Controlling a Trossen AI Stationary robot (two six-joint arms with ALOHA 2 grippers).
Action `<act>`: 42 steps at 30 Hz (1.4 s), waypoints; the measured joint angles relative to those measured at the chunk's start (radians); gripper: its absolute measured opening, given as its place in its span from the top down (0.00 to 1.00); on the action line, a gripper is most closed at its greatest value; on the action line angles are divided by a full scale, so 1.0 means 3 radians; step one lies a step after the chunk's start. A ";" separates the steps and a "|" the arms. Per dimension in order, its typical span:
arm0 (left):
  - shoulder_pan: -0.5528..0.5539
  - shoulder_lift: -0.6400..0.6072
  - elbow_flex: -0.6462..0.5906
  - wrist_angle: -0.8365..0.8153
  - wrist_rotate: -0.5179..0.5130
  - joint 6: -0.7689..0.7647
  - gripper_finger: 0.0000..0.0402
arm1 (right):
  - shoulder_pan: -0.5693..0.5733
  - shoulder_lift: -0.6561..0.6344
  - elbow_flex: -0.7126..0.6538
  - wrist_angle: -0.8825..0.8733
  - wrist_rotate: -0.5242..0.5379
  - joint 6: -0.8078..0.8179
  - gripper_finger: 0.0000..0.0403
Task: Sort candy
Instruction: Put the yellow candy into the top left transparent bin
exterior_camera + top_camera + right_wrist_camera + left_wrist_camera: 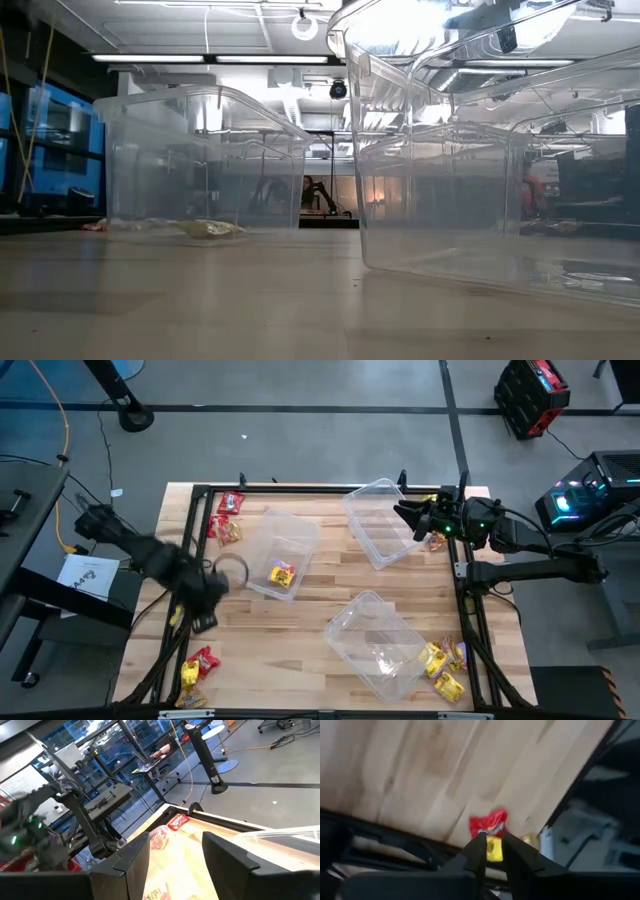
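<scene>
You've got a yellow candy (493, 849) to pinch with the empty left gripper (205, 600), left of centre in the high view. It's light, crinkly and slick, so grip mid-packet. More candy sits lower left (198, 665), upper left (228, 516) and lower right (442, 665). One yellow piece (283, 574) is already in the centre tub (300, 532). Two more tubs (385, 652) crowd the middle. The right gripper (412, 520) waits upper right, fingers spread.

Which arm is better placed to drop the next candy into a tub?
The left. Its pincer is heading for a yellow candy, while the right pincer hangs open and empty by the upper right tub.
</scene>
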 joint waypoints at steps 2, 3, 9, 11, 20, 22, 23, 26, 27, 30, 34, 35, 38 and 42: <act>-0.0252 0.0153 -0.0175 0.0194 0.0125 -0.0219 0.80 | 0.0000 0.0000 0.0000 -0.0001 0.0000 -0.0002 0.56; -0.0357 0.0234 -0.0265 0.0316 0.0244 -0.0322 0.76 | 0.0000 0.0000 0.0000 -0.0001 0.0000 -0.0004 0.56; -0.0782 0.0742 -0.0814 0.1308 0.1054 -0.0710 0.58 | 0.0000 0.0000 0.0000 -0.0001 0.0000 -0.0082 0.56; -0.0838 0.0923 -0.0956 0.1436 0.1195 -0.0798 0.54 | 0.0000 0.0000 0.0000 -0.0001 0.0000 -0.0095 0.56; -0.0867 0.1446 -0.1259 0.1832 0.1656 -0.0697 0.50 | 0.0000 0.0000 0.0000 -0.0001 0.0000 -0.0071 0.56; -0.0867 0.1493 -0.1281 0.2065 0.1668 -0.0701 0.50 | 0.0000 0.0000 0.0000 -0.0001 0.0000 -0.0072 0.56; -0.0867 0.1510 -0.1293 0.2188 0.1667 -0.0725 0.50 | 0.0000 0.0000 0.0000 -0.0001 0.0000 -0.0072 0.56; -0.0879 0.1582 -0.1303 0.2401 0.1615 -0.0811 0.50 | 0.0000 0.0000 0.0000 0.0000 0.0000 -0.0070 0.56; -0.0891 0.1612 -0.1303 0.2402 0.1599 -0.0831 0.50 | 0.0000 0.0000 0.0000 0.0000 0.0000 -0.0063 0.56; -0.0945 0.1719 -0.1305 0.2348 0.1595 -0.0848 0.50 | 0.0000 0.0000 0.0000 0.0001 0.0001 -0.0064 0.56; -0.1008 0.1801 -0.1305 0.2345 0.1596 -0.0899 0.53 | 0.0000 0.0000 0.0000 0.0000 0.0001 -0.0064 0.56; -0.1020 0.1805 -0.1305 0.2358 0.1596 -0.0897 0.55 | 0.0000 0.0000 0.0000 0.0001 0.0001 -0.0064 0.56; -0.1031 0.1789 -0.1304 0.2383 0.1629 -0.0858 0.66 | 0.0000 0.0000 0.0000 0.0001 0.0000 -0.0064 0.56; -0.0991 0.1612 -0.1245 0.2308 0.1677 -0.0818 0.93 | 0.0000 0.0000 0.0000 0.0001 0.0000 -0.0063 0.56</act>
